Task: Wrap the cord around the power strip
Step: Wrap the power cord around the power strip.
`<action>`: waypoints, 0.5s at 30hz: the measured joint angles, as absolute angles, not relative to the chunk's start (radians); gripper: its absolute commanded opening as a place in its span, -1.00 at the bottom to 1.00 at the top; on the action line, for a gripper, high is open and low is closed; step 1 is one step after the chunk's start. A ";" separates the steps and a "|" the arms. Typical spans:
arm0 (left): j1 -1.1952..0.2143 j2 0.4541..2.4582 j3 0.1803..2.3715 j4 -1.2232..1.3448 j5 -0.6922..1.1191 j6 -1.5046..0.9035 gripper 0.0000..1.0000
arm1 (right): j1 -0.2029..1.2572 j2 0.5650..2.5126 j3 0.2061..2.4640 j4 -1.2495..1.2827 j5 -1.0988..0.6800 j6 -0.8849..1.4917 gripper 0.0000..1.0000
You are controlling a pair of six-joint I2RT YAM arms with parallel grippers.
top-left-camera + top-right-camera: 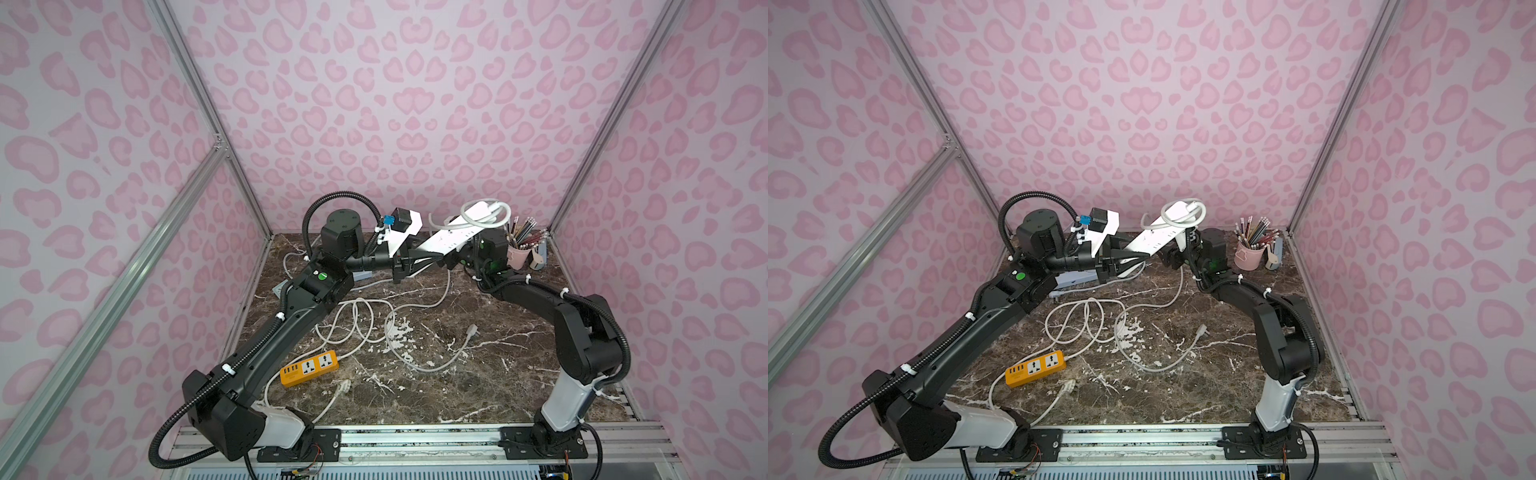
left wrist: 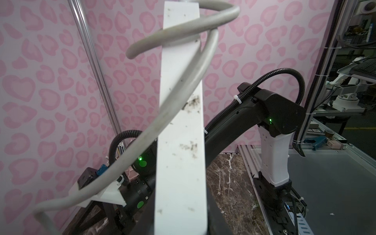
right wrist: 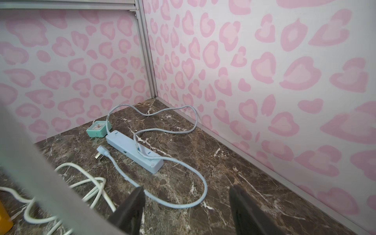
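The white power strip [image 1: 446, 243] hangs tilted above the counter [image 1: 478, 374], its cord [image 2: 193, 24] looped round the upper end; the left pincer [image 1: 419, 257] is clamped on its lower end, and the right pincer [image 3: 186, 193] gapes empty just beside it

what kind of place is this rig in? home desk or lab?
Most likely a lab robot cell, not a home: aluminium frame with printed pink wall panels, left arm and right arm bolted to a base rail, workshop equipment beyond the booth in the left wrist view.
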State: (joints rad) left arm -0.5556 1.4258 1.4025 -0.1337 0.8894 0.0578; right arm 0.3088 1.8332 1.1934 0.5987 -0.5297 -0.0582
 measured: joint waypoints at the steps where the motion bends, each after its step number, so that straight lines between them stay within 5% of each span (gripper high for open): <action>1: -0.554 1.427 1.406 -0.141 0.889 0.050 -0.95 | 0.311 1.853 1.198 0.624 -0.512 -0.048 -0.28; 3: -0.542 1.427 1.410 -0.146 0.880 0.038 -0.95 | 0.312 1.890 1.204 0.686 -0.464 -0.028 -0.66; 6: -0.498 1.427 1.410 -0.144 0.843 0.001 -0.95 | 0.315 1.898 1.168 0.760 -0.386 -0.011 -0.87; 15: -0.295 1.472 1.409 -0.125 0.575 -0.109 -0.95 | 0.360 1.615 0.793 0.809 -0.122 -0.161 -1.00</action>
